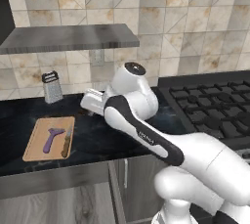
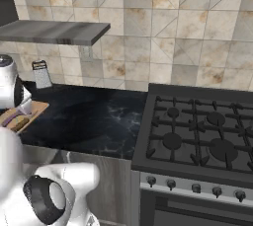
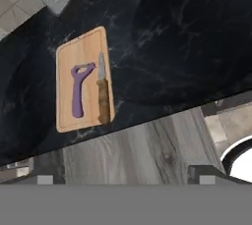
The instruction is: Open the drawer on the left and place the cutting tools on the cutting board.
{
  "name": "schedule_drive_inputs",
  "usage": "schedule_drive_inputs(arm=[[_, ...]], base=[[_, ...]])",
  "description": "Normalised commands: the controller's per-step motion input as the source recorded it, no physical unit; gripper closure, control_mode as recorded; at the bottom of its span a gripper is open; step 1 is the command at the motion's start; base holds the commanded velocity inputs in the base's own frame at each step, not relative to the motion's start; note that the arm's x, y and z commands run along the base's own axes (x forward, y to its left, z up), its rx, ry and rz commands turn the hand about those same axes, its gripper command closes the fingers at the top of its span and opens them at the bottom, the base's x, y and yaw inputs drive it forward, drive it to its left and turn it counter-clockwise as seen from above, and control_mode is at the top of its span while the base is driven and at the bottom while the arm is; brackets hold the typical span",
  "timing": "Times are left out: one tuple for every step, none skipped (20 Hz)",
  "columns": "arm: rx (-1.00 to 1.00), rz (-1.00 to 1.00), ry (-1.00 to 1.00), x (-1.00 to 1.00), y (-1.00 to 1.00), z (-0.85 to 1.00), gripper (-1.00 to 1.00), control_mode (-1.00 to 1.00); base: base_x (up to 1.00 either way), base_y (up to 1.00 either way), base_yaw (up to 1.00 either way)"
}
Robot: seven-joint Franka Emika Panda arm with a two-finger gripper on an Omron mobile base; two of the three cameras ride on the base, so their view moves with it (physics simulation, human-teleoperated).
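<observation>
Purple Y-shaped peeler (image 3: 78,89) (wood-handled knife (image 3: 102,94) beside) on tan board (image 3: 66,57).

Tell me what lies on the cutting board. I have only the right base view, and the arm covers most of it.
Observer: The purple peeler lies flat on the cutting board.
Operator: Report the knife.
Observer: The knife is on the board too. It lies beside the peeler, along the board's stove-side edge, with its blade pointing toward the wall.
Operator: Give me the pincer's state.
Observer: In the hand view the pincer is open, with its tips wide apart and nothing between them. It looks down on the board from the counter's front side.
</observation>
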Motion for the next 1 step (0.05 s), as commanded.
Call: schedule_drive_inputs(arm=[[0.05,0.05,0.00,-0.31,-1.00,0.99,-1.00,-1.00]], base=[[0.00,0.00,0.00]])
